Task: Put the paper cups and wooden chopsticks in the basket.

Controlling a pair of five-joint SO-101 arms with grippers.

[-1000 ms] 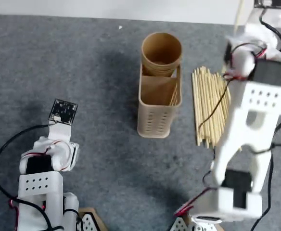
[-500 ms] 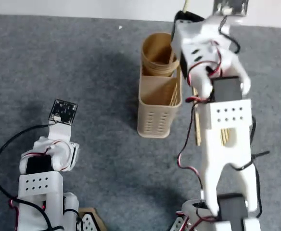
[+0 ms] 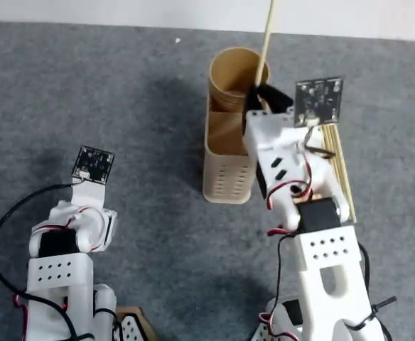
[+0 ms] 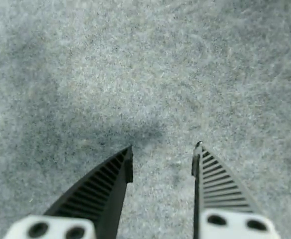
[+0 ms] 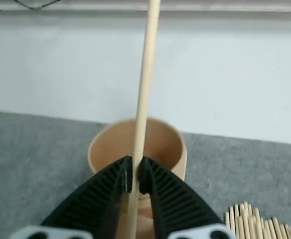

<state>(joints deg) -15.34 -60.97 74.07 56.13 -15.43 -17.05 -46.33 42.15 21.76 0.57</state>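
Note:
A tan basket stands mid-table with a stack of paper cups in its far compartment. My right gripper is shut on one wooden chopstick held upright over the basket's right side. In the right wrist view that chopstick rises between the fingers of the right gripper, with the paper cup just behind. The bundle of chopsticks lies right of the basket, partly under the right arm. My left gripper is open over bare carpet at the near left.
Grey carpet covers the table, with a white wall along the far edge. The left arm sits at the near left corner. Open carpet lies left of the basket.
The right arm swung from the chopstick bundle leftward to the basket, carrying one chopstick upright. The left arm stayed still.

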